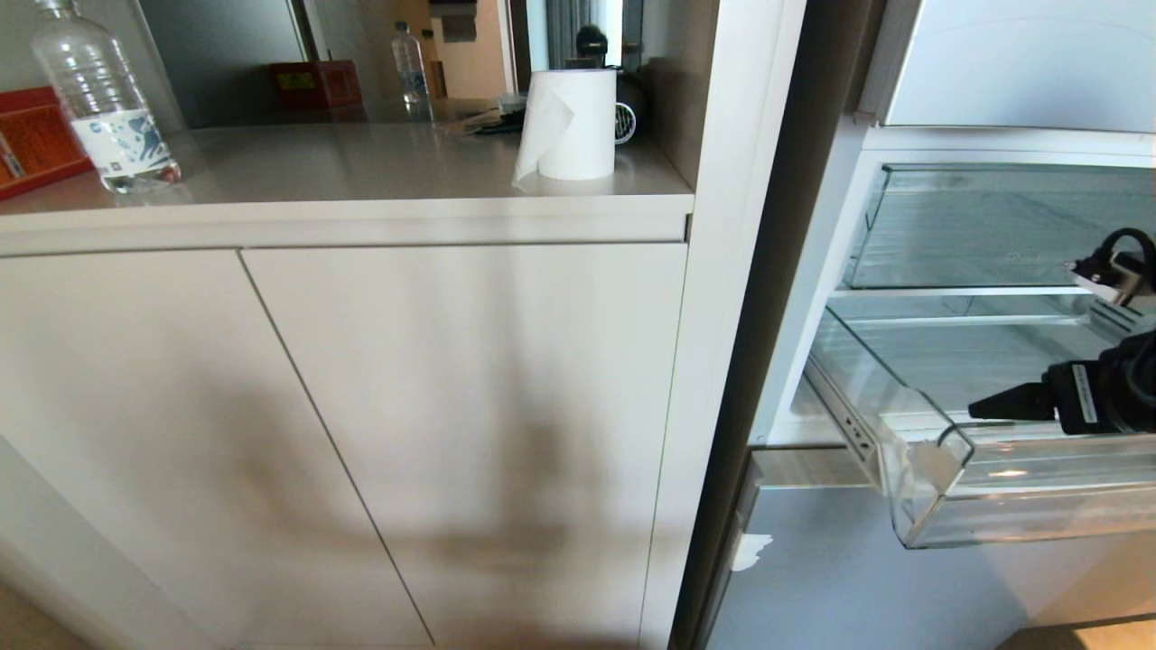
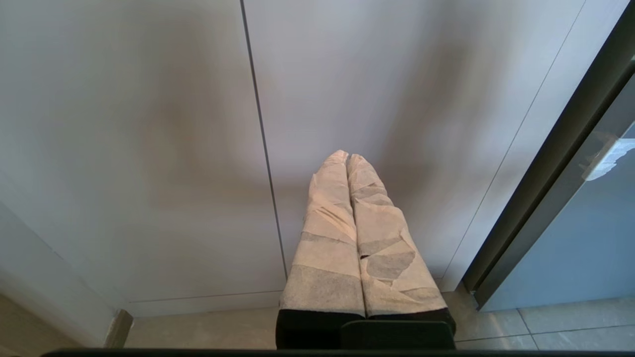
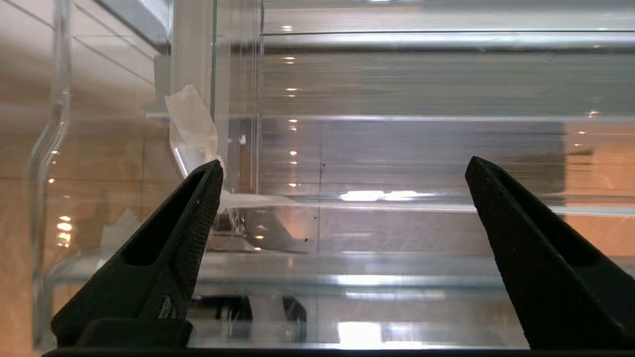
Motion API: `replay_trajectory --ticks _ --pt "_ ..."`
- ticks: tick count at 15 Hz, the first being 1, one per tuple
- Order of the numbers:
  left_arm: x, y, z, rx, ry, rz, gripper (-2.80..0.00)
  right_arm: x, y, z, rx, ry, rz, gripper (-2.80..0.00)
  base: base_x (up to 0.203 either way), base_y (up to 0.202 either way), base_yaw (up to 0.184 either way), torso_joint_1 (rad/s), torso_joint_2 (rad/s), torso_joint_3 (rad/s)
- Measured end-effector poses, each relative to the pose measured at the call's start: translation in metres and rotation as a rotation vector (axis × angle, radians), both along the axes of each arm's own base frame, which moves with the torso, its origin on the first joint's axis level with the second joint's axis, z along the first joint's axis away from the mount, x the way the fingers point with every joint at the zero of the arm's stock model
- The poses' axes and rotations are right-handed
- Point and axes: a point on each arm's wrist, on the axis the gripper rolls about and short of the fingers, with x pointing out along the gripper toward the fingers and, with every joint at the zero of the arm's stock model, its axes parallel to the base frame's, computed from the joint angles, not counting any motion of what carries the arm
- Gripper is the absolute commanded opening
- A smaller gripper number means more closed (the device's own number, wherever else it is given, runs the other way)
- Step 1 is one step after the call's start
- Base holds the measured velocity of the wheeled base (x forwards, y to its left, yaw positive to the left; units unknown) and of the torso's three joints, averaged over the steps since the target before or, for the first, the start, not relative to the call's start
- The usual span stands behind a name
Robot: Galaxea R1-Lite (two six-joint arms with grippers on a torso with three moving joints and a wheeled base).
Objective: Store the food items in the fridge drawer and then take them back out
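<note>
Inside the pulled-out drawer (image 1: 930,487), right gripper (image 3: 342,198) gapes, holding nothing; its spread fingers might knock the clear wall.

A water bottle (image 1: 101,99) and paper towel roll (image 1: 569,126) stand well apart on the countertop (image 1: 343,171).

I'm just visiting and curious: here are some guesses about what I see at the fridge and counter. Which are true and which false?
1. The right gripper is open and holds nothing. True.
2. The fridge drawer is pushed shut. False: it is pulled out.
3. A paper towel roll stands on the counter. True.
4. The left gripper is wide open. False: its taped fingers are pressed together.
5. Red toy foods lie on the counter. False: none show there.
</note>
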Motion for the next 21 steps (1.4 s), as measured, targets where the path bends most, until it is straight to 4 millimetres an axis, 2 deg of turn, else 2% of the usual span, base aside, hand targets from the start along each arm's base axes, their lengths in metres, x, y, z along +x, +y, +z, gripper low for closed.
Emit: replay_trajectory --ticks 4,7,13,17,21 --pt "0.000 0.000 0.000 0.000 0.000 0.000 -2.80 -0.011 -0.009 -0.004 0.002 0.009 -0.029 0.00 0.000 0.000 0.000 0.000 0.00 0.000" --pt "0.000 0.000 0.000 0.000 0.000 0.000 -2.80 -0.031 -0.015 -0.005 0.022 -0.003 -0.028 0.00 0.000 0.000 0.000 0.000 0.00 0.000" --pt "0.000 0.000 0.000 0.000 0.000 0.000 -2.80 -0.060 -0.010 -0.001 -0.005 -0.050 -0.018 0.00 0.000 0.000 0.000 0.000 0.00 0.000" --pt "0.000 0.000 0.000 0.000 0.000 0.000 -2.80 -0.082 -0.005 -0.007 -0.011 -0.069 -0.015 0.00 0.000 0.000 0.000 0.000 0.00 0.000" --pt "0.000 0.000 0.000 0.000 0.000 0.000 -2.80 -0.092 -0.003 -0.003 -0.011 -0.093 -0.016 0.00 0.000 0.000 0.000 0.000 0.00 0.000"
